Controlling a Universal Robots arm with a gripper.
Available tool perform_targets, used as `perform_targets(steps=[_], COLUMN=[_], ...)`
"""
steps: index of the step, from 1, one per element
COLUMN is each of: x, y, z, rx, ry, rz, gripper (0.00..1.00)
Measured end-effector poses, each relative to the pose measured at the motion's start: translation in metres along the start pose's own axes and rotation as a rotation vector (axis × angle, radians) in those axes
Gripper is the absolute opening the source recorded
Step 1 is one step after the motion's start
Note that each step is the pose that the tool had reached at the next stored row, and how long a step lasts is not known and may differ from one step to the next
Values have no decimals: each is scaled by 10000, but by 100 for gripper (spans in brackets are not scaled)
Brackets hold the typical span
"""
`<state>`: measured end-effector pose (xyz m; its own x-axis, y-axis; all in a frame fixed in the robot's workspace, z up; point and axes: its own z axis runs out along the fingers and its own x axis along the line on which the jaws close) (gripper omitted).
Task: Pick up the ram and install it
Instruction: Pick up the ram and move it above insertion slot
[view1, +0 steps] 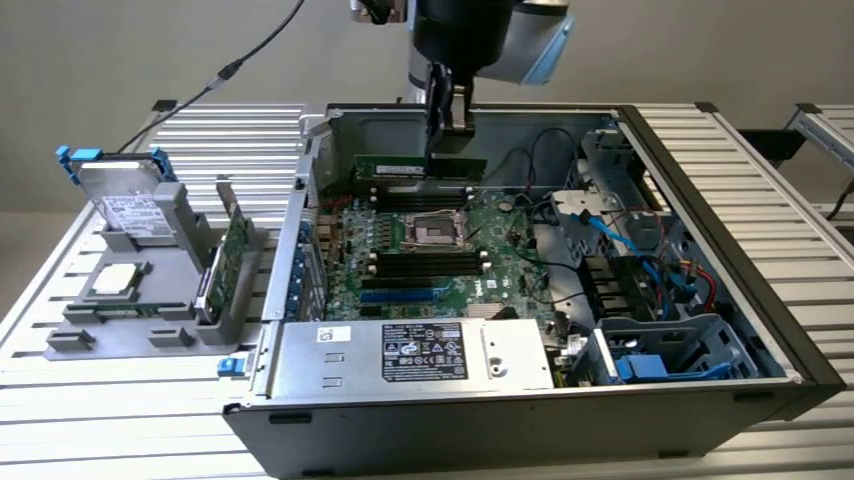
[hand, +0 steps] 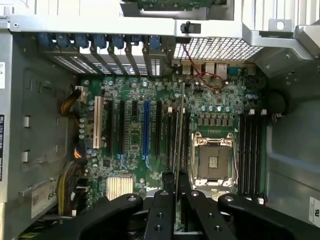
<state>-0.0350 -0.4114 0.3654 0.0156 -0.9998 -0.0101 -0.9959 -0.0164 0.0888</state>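
Observation:
The ram (view1: 418, 167), a long narrow green stick with a white label, hangs level over the far end of the motherboard (view1: 400, 265) inside the open computer case (view1: 721, 230). My gripper (view1: 450, 148) comes down from above and is shut near the stick's middle in the exterior view. In the wrist view the ram (hand: 179, 132) appears edge-on between my black fingers (hand: 160, 210), with the gripper (hand: 176, 187) closed on it. There its thin edge runs along the black memory slots (hand: 172, 135) beside the empty processor socket (hand: 213, 159). It appears to hover above the slots, not seated.
A silver power supply (view1: 414, 352) fills the case's near side. A drive cage with blue cables (view1: 654, 350) stands at the exterior view's right. Outside the case, on the exterior view's left, a grey holder (view1: 80, 335) carries a hard drive (view1: 127, 205), a square processor chip (view1: 114, 280) and a green card (view1: 235, 245).

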Motion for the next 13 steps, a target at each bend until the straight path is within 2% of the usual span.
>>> perform_targets(steps=[4,10,13], x=[-76,-118,-141], y=[-33,-78,-112], z=[66,152,180], rx=[7,20,21], ry=[16,87,105], rz=[-80,-325,-414], gripper=[14,14,14])
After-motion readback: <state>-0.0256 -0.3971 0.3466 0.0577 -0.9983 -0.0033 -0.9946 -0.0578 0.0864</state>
